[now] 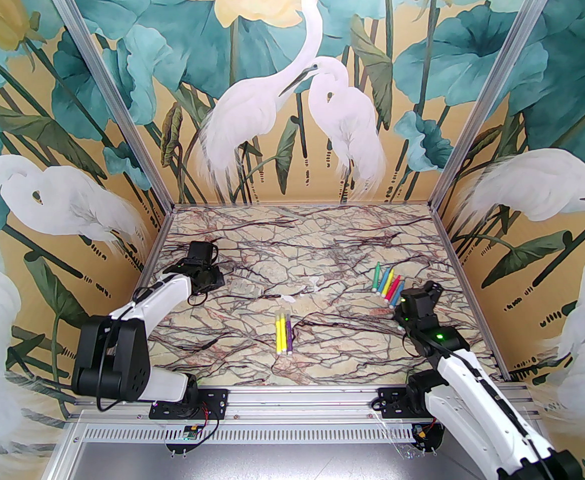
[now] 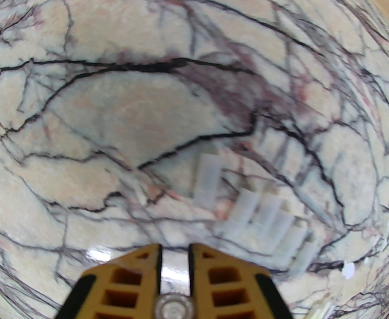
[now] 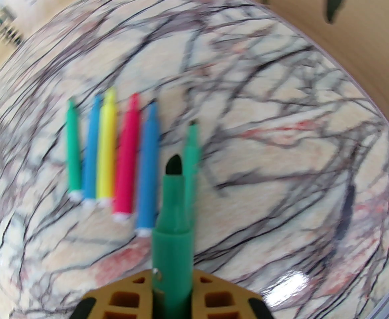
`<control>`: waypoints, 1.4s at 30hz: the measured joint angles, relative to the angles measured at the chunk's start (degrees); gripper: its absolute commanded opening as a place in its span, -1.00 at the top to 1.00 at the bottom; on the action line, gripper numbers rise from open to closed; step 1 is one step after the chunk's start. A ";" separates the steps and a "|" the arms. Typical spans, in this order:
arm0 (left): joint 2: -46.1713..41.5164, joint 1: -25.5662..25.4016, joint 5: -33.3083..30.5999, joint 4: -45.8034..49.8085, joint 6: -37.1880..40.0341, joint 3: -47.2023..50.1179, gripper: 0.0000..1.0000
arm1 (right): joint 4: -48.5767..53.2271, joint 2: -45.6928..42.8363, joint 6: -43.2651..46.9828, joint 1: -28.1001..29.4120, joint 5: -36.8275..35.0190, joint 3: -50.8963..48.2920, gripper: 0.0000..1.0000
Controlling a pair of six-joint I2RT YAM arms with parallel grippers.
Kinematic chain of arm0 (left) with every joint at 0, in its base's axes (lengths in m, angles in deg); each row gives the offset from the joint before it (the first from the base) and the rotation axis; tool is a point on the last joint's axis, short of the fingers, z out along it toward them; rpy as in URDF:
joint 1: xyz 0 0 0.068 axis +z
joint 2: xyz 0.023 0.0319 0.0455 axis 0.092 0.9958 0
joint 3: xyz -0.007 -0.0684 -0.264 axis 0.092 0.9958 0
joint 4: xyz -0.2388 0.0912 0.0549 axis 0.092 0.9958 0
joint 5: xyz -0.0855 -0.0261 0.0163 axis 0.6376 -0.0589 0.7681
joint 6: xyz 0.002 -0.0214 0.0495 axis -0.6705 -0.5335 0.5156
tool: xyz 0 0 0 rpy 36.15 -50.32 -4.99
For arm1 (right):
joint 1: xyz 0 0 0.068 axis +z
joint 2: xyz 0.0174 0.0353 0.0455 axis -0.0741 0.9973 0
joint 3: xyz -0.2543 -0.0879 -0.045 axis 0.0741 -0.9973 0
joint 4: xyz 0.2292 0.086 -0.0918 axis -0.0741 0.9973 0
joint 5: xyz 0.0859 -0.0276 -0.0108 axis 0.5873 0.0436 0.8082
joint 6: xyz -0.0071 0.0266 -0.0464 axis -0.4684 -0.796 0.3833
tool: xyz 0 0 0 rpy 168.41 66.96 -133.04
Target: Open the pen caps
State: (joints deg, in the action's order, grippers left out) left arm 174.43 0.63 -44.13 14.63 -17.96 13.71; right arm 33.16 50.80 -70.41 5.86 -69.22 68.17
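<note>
Now right hand (image 3: 173, 274) clamps the green pen (image 3: 172, 208).

We see a tabletop (image 1: 252, 248) with a cream marble pattern crossed by dark purple and black veins, glossy enough to catch glare. Behind the tabletop stands a back wall (image 1: 297, 118) painted with two white egrets among teal lotus leaves and pale yellow blossoms on ochre. To the tabletop's left and right, a left wall (image 1: 47, 193) and a right wall (image 1: 537, 193) carry the same mural. From its far corners rise a left aluminium post (image 1: 112, 88) and a right aluminium post (image 1: 487, 88). Along its near edge runs an aluminium rail (image 1: 302, 400), with a slotted metal strip (image 1: 297, 435) just beyond that.
</note>
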 measured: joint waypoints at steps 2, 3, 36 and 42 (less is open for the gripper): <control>1.57 1.09 0.20 0.00 0.87 -0.81 1.00 | -0.04 0.85 -0.48 -2.40 0.33 -0.28 1.00; 2.47 1.77 0.42 -0.02 1.25 -1.33 1.00 | -0.04 1.49 -0.66 -3.39 0.39 -0.31 1.00; 16.72 6.91 9.14 0.04 9.01 -9.42 1.00 | -9.18 30.18 1.44 -12.13 6.29 4.37 0.63; 17.70 6.95 9.70 0.52 9.49 -10.05 1.00 | -9.11 31.08 1.62 -12.44 6.60 5.01 0.57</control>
State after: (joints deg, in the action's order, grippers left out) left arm 192.13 7.58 -34.43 15.15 -8.48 3.66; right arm 24.05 81.88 -68.79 -6.58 -62.62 73.17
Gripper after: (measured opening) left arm 0.173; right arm 0.214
